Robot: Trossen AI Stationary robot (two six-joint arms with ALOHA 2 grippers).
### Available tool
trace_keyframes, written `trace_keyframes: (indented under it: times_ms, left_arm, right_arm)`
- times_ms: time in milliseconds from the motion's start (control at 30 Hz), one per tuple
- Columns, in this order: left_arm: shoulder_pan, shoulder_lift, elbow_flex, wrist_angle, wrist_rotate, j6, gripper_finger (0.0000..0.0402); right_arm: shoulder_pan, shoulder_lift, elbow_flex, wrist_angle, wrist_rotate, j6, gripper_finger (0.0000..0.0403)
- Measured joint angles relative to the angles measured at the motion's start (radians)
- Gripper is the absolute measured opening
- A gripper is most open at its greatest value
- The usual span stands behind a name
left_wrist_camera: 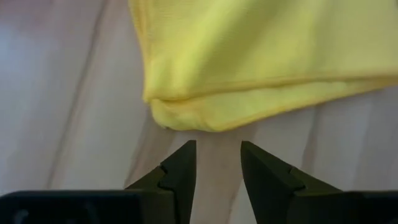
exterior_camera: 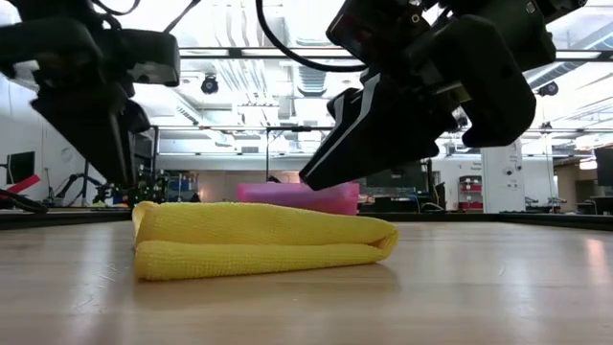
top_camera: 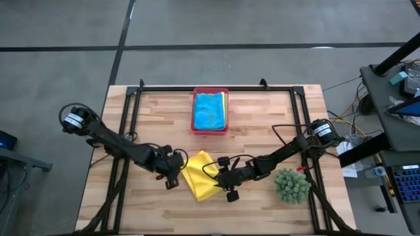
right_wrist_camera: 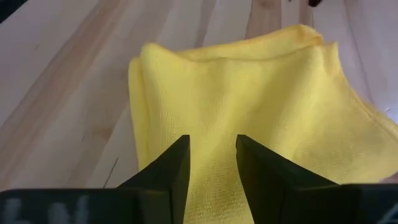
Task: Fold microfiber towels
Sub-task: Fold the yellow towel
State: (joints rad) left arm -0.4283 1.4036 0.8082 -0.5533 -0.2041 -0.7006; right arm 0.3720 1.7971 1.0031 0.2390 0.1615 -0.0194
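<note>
A yellow microfiber towel (top_camera: 199,174) lies folded over on the wooden table between my two grippers; its layers show stacked in the low view (exterior_camera: 259,240). My left gripper (left_wrist_camera: 217,144) is open and empty, just short of the towel's corner (left_wrist_camera: 186,115) on the table's left side. My right gripper (right_wrist_camera: 212,140) is open and empty, hovering over the towel (right_wrist_camera: 249,93) from the table's right side. A turquoise towel (top_camera: 210,110) lies on top of other towels in the pink tray (top_camera: 210,131).
The pink tray stands at the table's far middle and shows behind the towel in the low view (exterior_camera: 316,196). A spiky green plant (top_camera: 292,185) stands near the right arm. Black frame rails (top_camera: 131,118) run along the table's left and right sides.
</note>
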Motion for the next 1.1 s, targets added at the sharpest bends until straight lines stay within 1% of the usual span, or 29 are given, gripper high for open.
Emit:
trace_keyframes:
  times_ms: [100,233,300,433,533,700,900,1100]
  left_arm:
    - [-0.018,0.0,-0.012,0.001,-0.005,0.0,0.0111]
    - [-0.032,0.017,-0.025,0.035,-0.114,-0.001,0.0111]
    - [-0.032,0.03,-0.026,0.069,-0.143,0.0,0.0111]
    - [-0.032,0.068,-0.029,0.066,-0.194,0.0,0.0111]
    - [-0.032,0.097,-0.03,0.065,-0.205,0.0,0.0111]
    - [-0.032,0.132,-0.031,0.065,-0.218,0.0,0.0111]
    - [-0.032,0.141,-0.053,0.081,-0.227,-0.001,0.0111]
    - [-0.032,0.141,-0.089,0.156,-0.248,0.0,0.0111]
  right_arm:
    - [-0.004,-0.003,0.0,0.005,0.012,0.0,0.0115]
    - [-0.014,-0.004,0.005,0.004,0.049,0.0,0.0106]
    - [-0.024,-0.004,0.014,0.003,0.049,-0.001,0.01]
    - [-0.05,-0.004,0.044,-0.003,0.048,-0.023,0.0087]
    - [-0.072,-0.001,0.073,-0.003,0.046,-0.052,0.0078]
    - [-0.116,0.03,0.131,-0.006,-0.018,-0.078,0.0068]
    - [-0.166,0.07,0.199,-0.001,-0.032,-0.094,0.0074]
    - [-0.199,0.114,0.243,0.004,-0.064,-0.082,0.0102]
